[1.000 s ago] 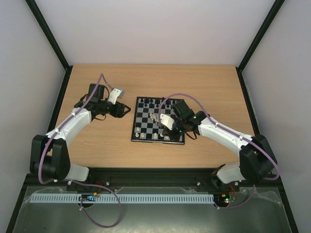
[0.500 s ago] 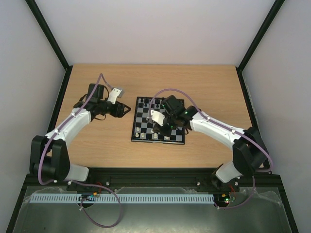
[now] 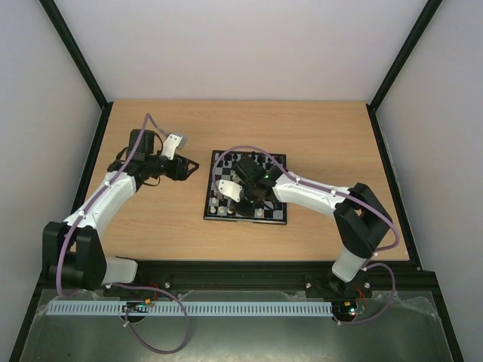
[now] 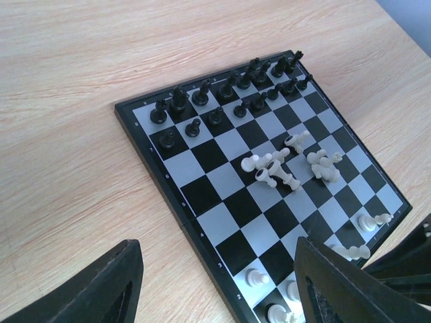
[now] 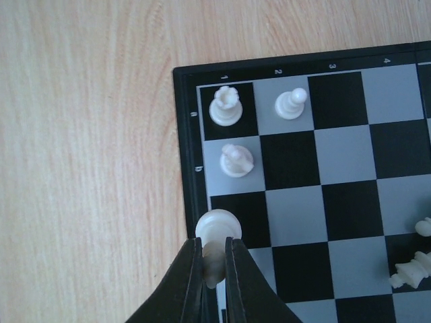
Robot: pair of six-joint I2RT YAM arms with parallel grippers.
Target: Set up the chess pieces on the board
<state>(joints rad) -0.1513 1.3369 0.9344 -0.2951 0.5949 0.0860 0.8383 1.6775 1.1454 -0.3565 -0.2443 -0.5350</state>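
Note:
The board (image 3: 207,205) lies mid-table. In the left wrist view, black chess pieces (image 4: 222,101) stand in its two far rows, and several cream-white pieces (image 4: 283,165) lie toppled in the middle of the board (image 4: 222,222). My right gripper (image 5: 214,250) is shut on a white piece (image 5: 217,227), held over the board's edge (image 5: 183,168) next to a standing white rook (image 5: 225,106), knight (image 5: 236,160) and pawn (image 5: 291,103). In the top view it (image 3: 230,193) hangs over the board's left part. My left gripper (image 3: 192,167) is open and empty, left of the board.
More white pieces (image 4: 367,222) stand or lie near the board's near corner. Toppled white pieces (image 5: 412,269) lie to the right of my right gripper. Bare wooden tabletop (image 3: 151,219) surrounds the board, inside a black frame (image 3: 98,143).
My right gripper has moved left across the board, from its right part to its left part. The left arm has drawn back slightly to the left.

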